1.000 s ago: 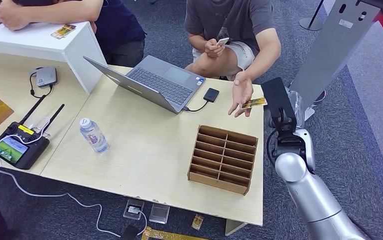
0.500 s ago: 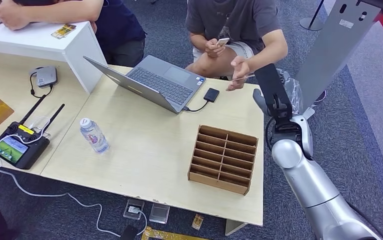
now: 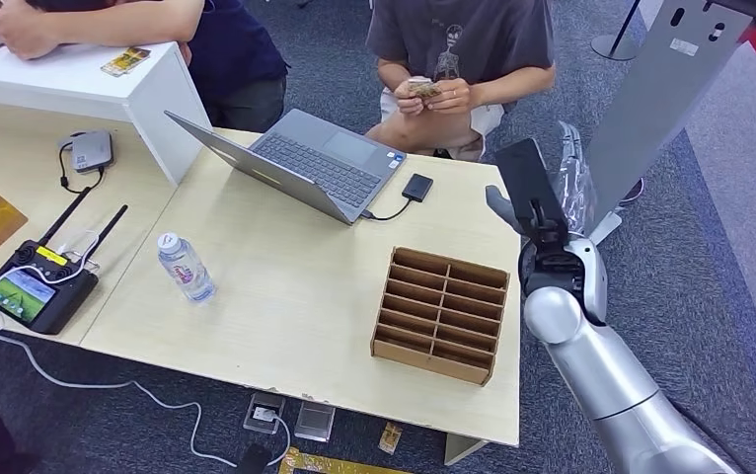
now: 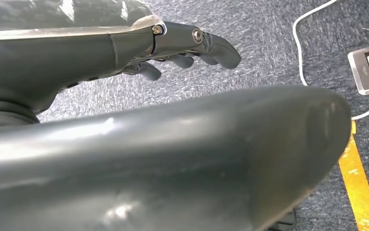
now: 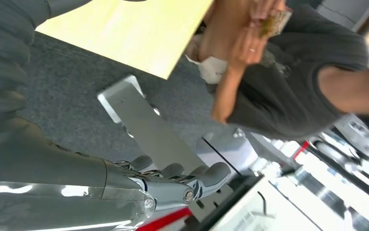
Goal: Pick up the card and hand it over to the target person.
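The card (image 3: 423, 89) is a small yellowish-brown piece held in both hands of the seated person in the grey shirt (image 3: 463, 39), close to their chest beyond the table's far edge. In the right wrist view the card (image 5: 276, 21) sits between that person's fingers. My right hand (image 3: 527, 188) is raised beside the table's far right corner, with fingers stretched out and nothing in it; its fingers (image 5: 182, 178) look bare in the right wrist view. My left hand (image 4: 187, 48) hangs over the carpet with loosely extended fingers, holding nothing.
On the light wooden table (image 3: 285, 296) stand an open laptop (image 3: 315, 163), a wooden divider box (image 3: 443, 311) and a water bottle (image 3: 185, 267). A remote controller (image 3: 34, 291) lies at the left. A grey stand (image 3: 665, 89) rises right of my arm. Another person (image 3: 108, 20) leans on a white box.
The person took the card from my right hand and drew it to their chest with both hands. My right hand has shifted slightly left and toward the person and now holds nothing.
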